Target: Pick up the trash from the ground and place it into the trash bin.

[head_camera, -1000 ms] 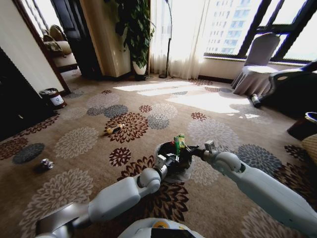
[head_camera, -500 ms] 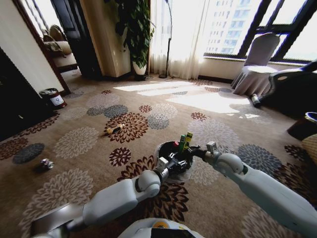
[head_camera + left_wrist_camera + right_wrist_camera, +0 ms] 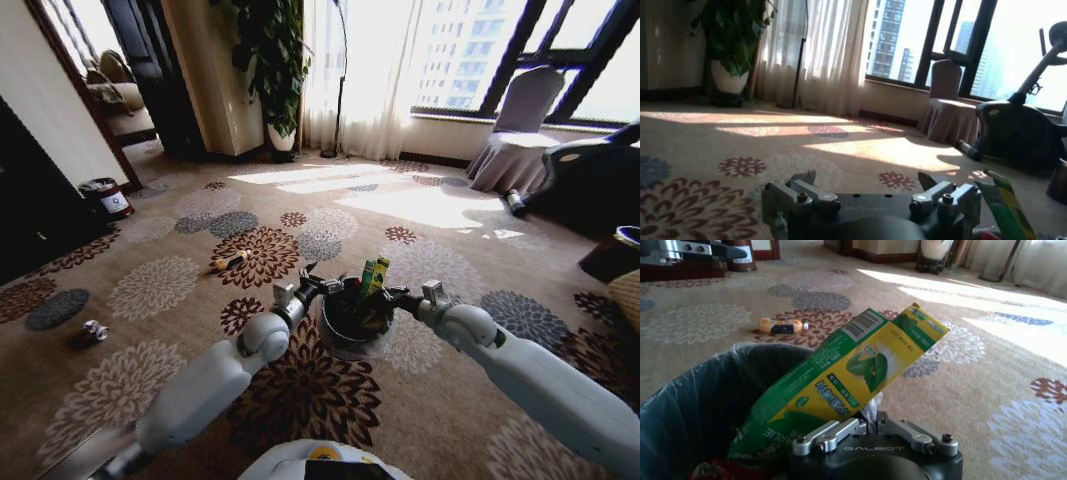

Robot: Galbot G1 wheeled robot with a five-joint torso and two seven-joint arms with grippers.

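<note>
One green-and-yellow packet [image 3: 847, 375] is leaning into the trash bin [image 3: 345, 335] at the lower centre of the head view, its long axis tilting up and away from the bin's liner [image 3: 680, 405], lower end inside the rim and upper end sticking out above it. The right gripper [image 3: 867, 432] is sitting just right of the packet, at the bin's right rim, and appears to be pinching the rim and liner, though the contact itself is hidden. The left gripper [image 3: 870, 192] is hovering at the bin's left rim with its jaws spread wide and nothing between them. Two more pieces are lying well apart from both arms: a yellow-and-black item [image 3: 230, 262] above left of the bin, a small can [image 3: 93, 331] at far left.
</note>
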